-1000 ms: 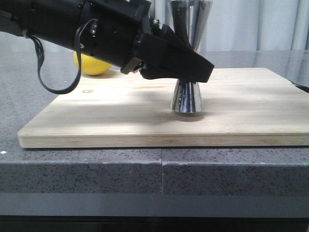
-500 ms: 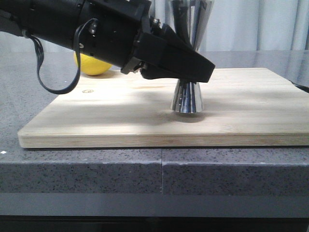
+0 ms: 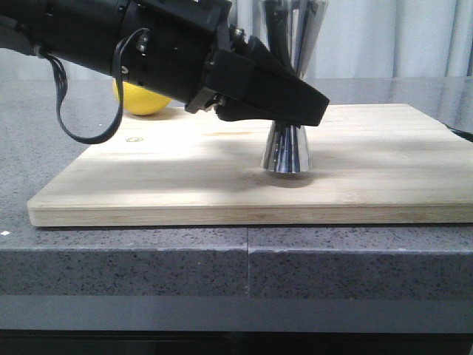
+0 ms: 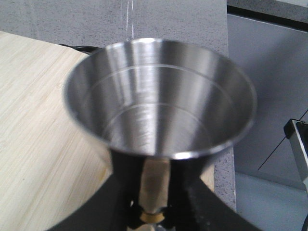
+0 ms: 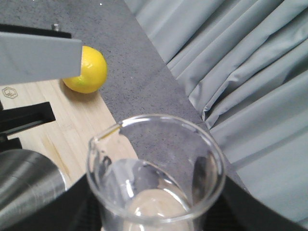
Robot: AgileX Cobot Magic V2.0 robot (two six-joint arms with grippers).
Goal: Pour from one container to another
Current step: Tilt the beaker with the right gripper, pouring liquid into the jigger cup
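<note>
While each end effector pinches its vessel, jigger (image 4: 159, 101) looks empty; beaker (image 5: 156, 178) contents unclear.

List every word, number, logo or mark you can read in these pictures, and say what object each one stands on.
No readable words or numbers anywhere.
Cutting board: a small hexagonal stamped logo near its corner by the lemon; no letters legible.
Steel jigger: plain engraved measure rings inside the cup, no figures.
Glass beaker: no graduation marks or numbers can be made out in this view.
</note>
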